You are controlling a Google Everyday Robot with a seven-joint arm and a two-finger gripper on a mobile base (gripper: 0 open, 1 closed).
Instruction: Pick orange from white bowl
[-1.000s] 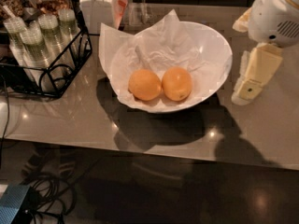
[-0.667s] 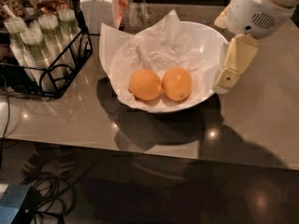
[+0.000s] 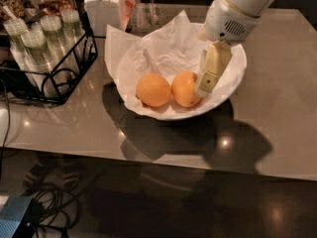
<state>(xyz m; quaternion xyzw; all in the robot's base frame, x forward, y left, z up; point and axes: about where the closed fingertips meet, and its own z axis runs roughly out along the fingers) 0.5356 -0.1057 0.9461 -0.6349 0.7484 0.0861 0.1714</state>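
Observation:
The white bowl [image 3: 232, 83], lined with crumpled white paper, stands on the grey table at mid-back. Two oranges lie side by side in its front part. The orange [image 3: 183, 89], the deeper-coloured one, is on the right. The paler orange [image 3: 153, 89] touches it on the left. My gripper [image 3: 204, 88] reaches down from the upper right over the bowl. Its cream tip is above the right side of the orange and covers that edge of it.
A black wire rack [image 3: 29, 90] with stacked plastic cups [image 3: 44, 38] stands at the left, close to the bowl. A white-lidded jar [image 3: 101, 9] is behind the bowl. The table's front edge [image 3: 148, 157] runs below, with cables [image 3: 54, 202] on the floor.
My gripper has moved left and down, from outside the bowl's right rim to over the bowl, above the right-hand orange. The oranges and the bowl have not moved.

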